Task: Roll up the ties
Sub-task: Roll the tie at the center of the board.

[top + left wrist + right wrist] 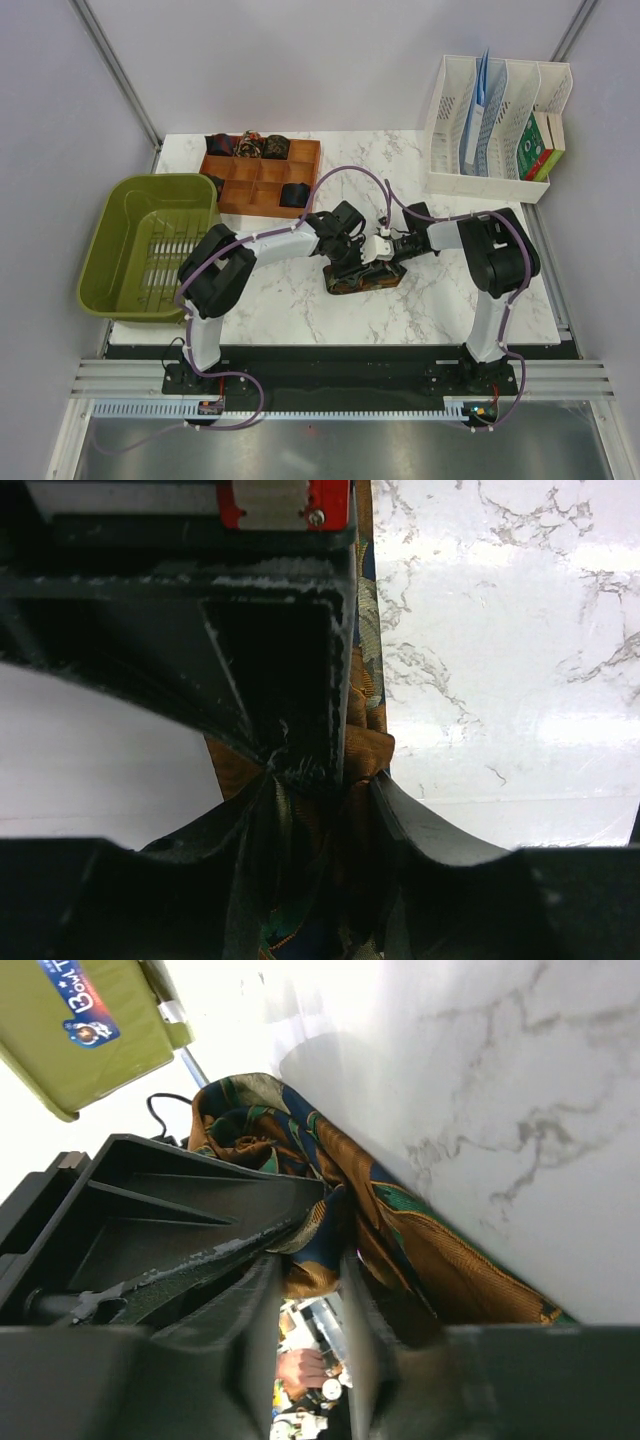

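Marble table (450,300): L hand (350,262), R hand (386,254) each pinch patterned tie (362,281); wood tray (303,158), green bin (120,230) near.

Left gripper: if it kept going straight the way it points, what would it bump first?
Probably the tie: its orange fabric is already bunched between the fingers of the left gripper. The right gripper looks very close behind it, though depth is hard to judge.
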